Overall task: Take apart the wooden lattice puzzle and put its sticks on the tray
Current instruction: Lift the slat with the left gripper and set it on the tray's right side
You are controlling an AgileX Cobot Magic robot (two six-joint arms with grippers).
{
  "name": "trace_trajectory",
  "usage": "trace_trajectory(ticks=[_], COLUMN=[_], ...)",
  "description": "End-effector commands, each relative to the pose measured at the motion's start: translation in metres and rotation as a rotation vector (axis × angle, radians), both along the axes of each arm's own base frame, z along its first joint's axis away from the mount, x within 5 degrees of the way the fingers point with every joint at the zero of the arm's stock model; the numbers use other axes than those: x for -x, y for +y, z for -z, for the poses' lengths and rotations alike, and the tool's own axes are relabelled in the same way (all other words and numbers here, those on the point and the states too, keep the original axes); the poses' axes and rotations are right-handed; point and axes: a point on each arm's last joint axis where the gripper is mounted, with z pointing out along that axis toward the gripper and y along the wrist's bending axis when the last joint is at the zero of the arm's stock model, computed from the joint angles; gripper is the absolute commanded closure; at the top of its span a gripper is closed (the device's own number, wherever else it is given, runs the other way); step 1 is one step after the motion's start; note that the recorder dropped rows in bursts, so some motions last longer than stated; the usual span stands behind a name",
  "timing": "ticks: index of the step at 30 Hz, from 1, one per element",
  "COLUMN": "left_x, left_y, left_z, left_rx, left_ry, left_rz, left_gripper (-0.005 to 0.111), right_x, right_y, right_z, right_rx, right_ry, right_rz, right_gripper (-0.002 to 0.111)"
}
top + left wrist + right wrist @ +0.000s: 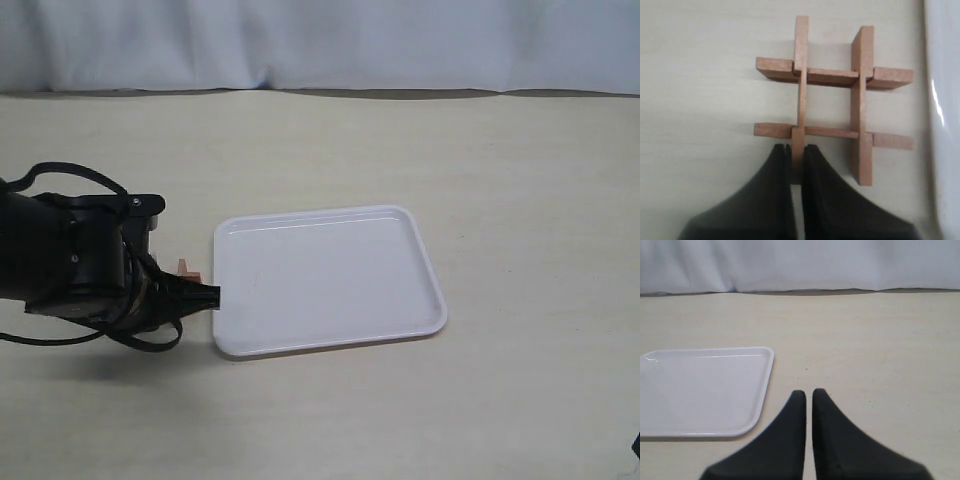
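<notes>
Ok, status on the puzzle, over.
Left gripper shut on one stick end. Right gripper shut, holding nothing. Puzzle whole, beside tray. Nothing in the way.

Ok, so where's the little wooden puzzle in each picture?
Exterior view: the wooden puzzle just peeks out between the left arm and the tray.
Left wrist view: it fills the middle, with one stick end between the left fingers.
Right wrist view: not in it.
Shared landmark: the white tray shows in all three.
</notes>
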Motion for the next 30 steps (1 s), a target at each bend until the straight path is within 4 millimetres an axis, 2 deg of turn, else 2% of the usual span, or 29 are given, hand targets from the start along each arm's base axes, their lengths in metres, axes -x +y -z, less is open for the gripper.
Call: trace_trajectory(ticks=[1,7,13,17,20,24,30], left_x=[0.002,0.002,-0.007,-0.014,-0.019,-0.024,-0.025], left_y=[0.002,0.002,-0.020,-0.048,-0.071,-0.104,-0.159], left_z=[-0.015,-0.033,-0.056,-0.067,-0.062,-0.043,-0.031], left_rx=[-0.001,0.053,0.251,0.499,0.615,0.631,0.698], left_ry=[-0.037,-0.089,-0.185,-0.252,-0.255,-0.211,-0.207], left_rz=[-0.004,-0.004,0.086,0.210,0.282,0.343,0.496], left_gripper=[0.107,0.107,0.107,0.107,0.107,0.107,0.107], right_x=[0.000,0.000,0.000,0.000,0.000,0.000,0.000], right_y=[0.000,0.000,0.000,0.000,0.000,0.000,0.000], right_z=[0.001,0.001,0.001,0.001,0.001,0.001,0.001], right_rx=[-0.002,-0.002,-0.002,-0.002,-0.002,-0.002,-0.002], right_ry=[0.001,0.001,0.003,0.003,0.003,0.003,0.003], right_rz=[0.006,0.006,0.006,0.006,0.006,0.006,0.006], right_gripper=[0.104,0.104,0.104,0.104,0.104,0.104,0.104])
